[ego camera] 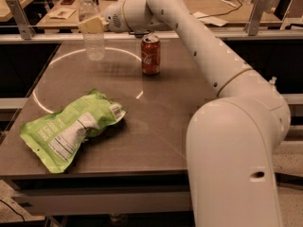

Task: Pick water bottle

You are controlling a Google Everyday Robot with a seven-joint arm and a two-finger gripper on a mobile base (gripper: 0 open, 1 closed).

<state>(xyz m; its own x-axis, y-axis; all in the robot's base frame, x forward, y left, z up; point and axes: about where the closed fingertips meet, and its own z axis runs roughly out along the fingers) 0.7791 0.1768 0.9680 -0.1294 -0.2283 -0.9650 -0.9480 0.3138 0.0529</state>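
The water bottle (94,46) is clear ribbed plastic with a white cap. It stands upright at the far left of the table, its base just above the surface. My gripper (92,25) reaches in from the right and is shut on the bottle's upper body. One pale finger (90,24) lies across the front of the bottle; the other is hidden behind it. My white arm (199,37) stretches from the near right across the back of the table.
A red soda can (150,55) stands right of the bottle, under my forearm. A crumpled green chip bag (71,129) lies at the near left. The dark table (156,126) ends in a rail (265,32) at the back, with cluttered desks beyond.
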